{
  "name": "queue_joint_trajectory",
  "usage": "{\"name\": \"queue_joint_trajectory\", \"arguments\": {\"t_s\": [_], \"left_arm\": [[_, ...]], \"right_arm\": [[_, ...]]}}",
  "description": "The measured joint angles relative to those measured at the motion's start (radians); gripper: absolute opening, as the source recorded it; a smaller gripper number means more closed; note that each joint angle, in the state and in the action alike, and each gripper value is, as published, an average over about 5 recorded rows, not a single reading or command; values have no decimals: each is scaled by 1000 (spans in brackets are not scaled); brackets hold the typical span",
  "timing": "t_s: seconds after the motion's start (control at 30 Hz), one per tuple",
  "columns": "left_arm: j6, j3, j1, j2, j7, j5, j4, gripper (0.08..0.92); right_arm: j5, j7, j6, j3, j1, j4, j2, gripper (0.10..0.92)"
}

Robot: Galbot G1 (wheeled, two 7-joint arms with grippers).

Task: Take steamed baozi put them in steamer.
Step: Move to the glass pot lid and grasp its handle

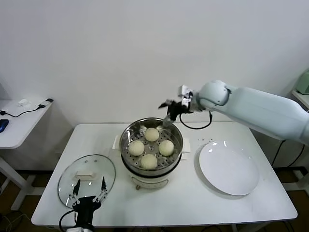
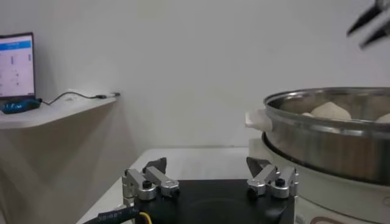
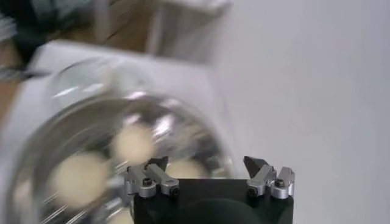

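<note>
The steamer stands mid-table, a shiny steel pot on a cream base. Several cream-white baozi lie on its perforated tray, among them one at the far side and one at the near side. My right gripper hovers open and empty just above the steamer's far rim. Its wrist view shows the open gripper over the blurred steamer and baozi. My left gripper rests open and empty low at the front left. In its wrist view the gripper faces the steamer, a baozi showing over the rim.
A round glass lid lies on the table left of the steamer, right by the left gripper. An empty white plate sits to the steamer's right. A small side table with cables stands off to the left.
</note>
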Motion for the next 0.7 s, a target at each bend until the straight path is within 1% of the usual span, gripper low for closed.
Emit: {"name": "queue_joint_trajectory", "arguments": {"t_s": [0.17, 0.37, 0.5, 0.7], "left_arm": [[27, -15, -23, 18, 10, -13, 6, 823], [34, -24, -45, 47, 15, -18, 27, 823], [28, -22, -50, 66, 14, -19, 40, 823], [13, -25, -52, 93, 1, -7, 57, 823]], "right_arm": [[-65, 177, 34, 310, -259, 60, -85, 823], [-190, 301, 96, 711, -655, 143, -122, 823], [-267, 351, 155, 978, -922, 193, -90, 823], [-356, 390, 264, 1347, -1300, 236, 20, 823]]}}
